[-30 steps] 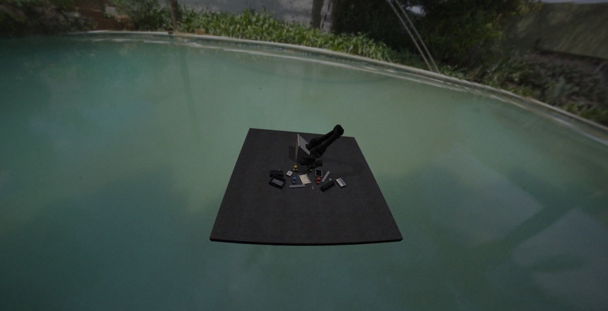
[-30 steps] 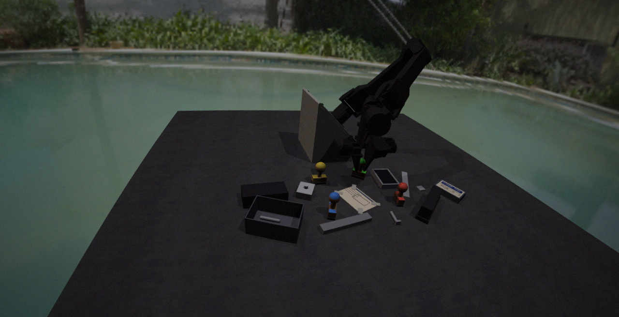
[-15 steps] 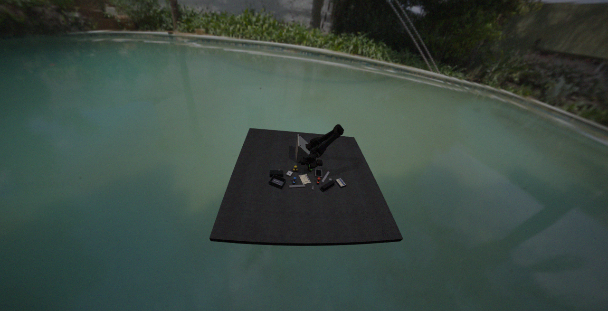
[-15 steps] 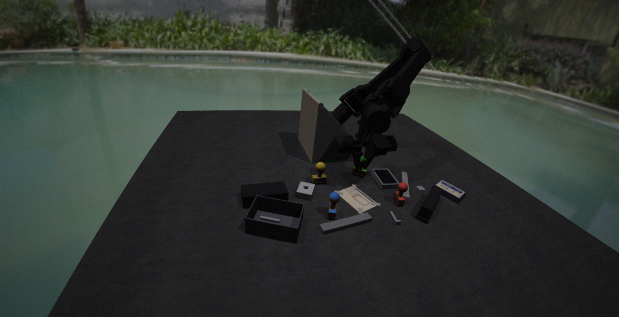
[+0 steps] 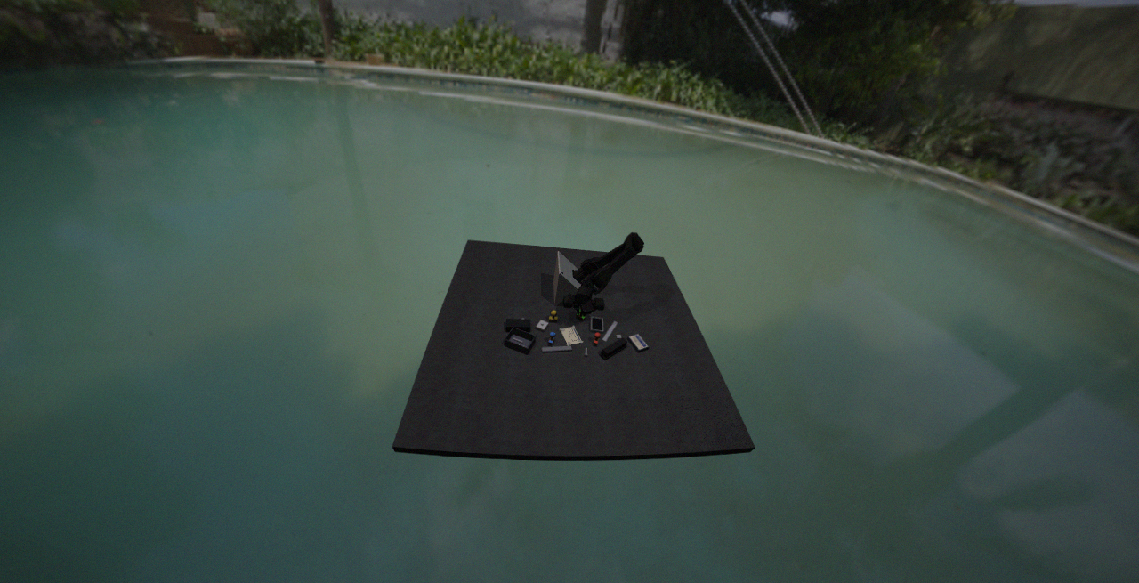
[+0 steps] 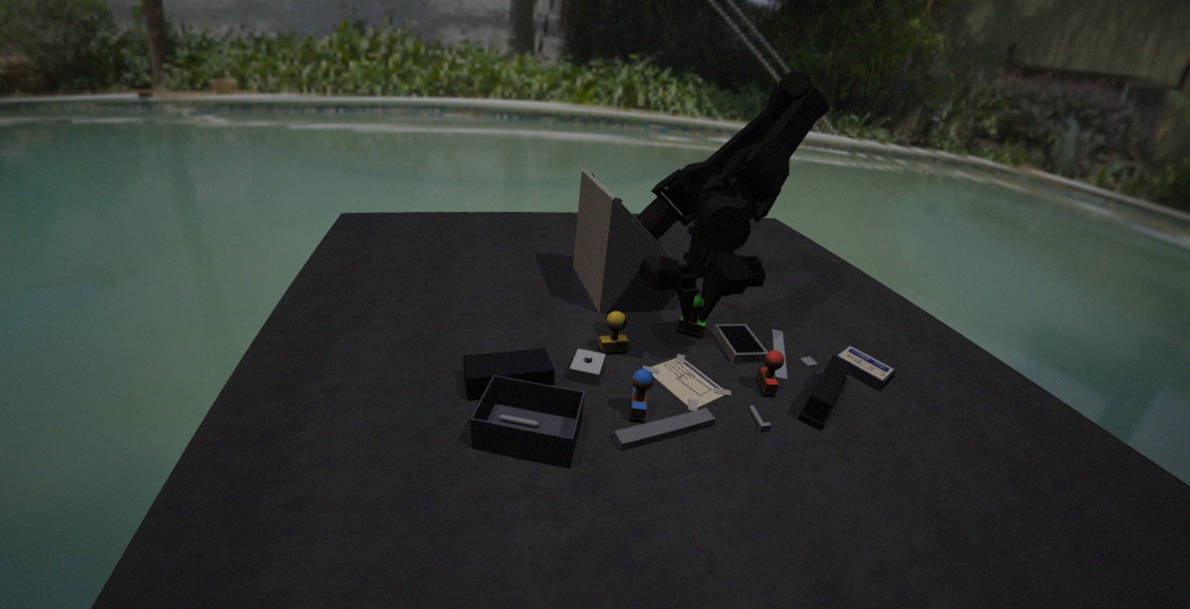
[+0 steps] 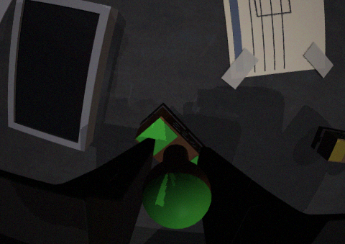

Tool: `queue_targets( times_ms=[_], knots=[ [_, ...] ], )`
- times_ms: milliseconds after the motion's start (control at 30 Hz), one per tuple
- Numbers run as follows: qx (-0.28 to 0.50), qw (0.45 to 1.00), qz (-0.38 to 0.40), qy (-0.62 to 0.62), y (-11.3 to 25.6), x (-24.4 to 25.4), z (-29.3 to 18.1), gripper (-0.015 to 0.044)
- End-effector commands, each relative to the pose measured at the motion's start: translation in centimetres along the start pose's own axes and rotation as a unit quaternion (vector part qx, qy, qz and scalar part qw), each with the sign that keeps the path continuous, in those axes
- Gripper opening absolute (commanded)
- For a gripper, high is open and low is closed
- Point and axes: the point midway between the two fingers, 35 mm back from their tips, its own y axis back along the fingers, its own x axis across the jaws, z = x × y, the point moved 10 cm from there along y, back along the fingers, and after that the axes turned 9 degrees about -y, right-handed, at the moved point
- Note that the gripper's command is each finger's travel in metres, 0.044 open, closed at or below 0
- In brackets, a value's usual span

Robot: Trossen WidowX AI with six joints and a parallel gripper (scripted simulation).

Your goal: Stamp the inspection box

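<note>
My gripper (image 5: 582, 314) (image 6: 693, 319) (image 7: 177, 151) is shut on the neck of the green stamp (image 6: 697, 302) (image 7: 177, 201). The stamp is roughly upright, its base seemingly just above the bench; its green ball sits between the fingers and its lettering is not readable. The ink pad (image 5: 597, 323) (image 6: 740, 340) (image 7: 54, 71), dark in a pale frame, lies beside it, to the left in the wrist view. The card (image 5: 570, 335) (image 6: 666, 372) (image 7: 305, 32) is taped down nearby. Its outlined box (image 7: 274, 14) is partly in the wrist view, with no print visible on that part.
A yellow stamp (image 6: 615, 321) (image 7: 338, 150), a blue stamp (image 6: 641, 380) and a red stamp (image 6: 774, 360) stand around the card. A grey bar (image 6: 664, 428) lies in front. An open black box (image 6: 523, 443) is left, a long black object (image 6: 824, 391) right. A tall panel (image 6: 594, 243) stands behind.
</note>
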Motion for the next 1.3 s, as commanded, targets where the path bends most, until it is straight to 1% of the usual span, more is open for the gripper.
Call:
queue_targets(
  times_ms=[0,1267],
  knots=[
    [0.000,1.000,-0.002,0.002,0.2,0.0,0.0,0.0000],
    [0.000,1.000,-0.002,0.002,2.0,0.0,0.1,0.0000]
  ],
)
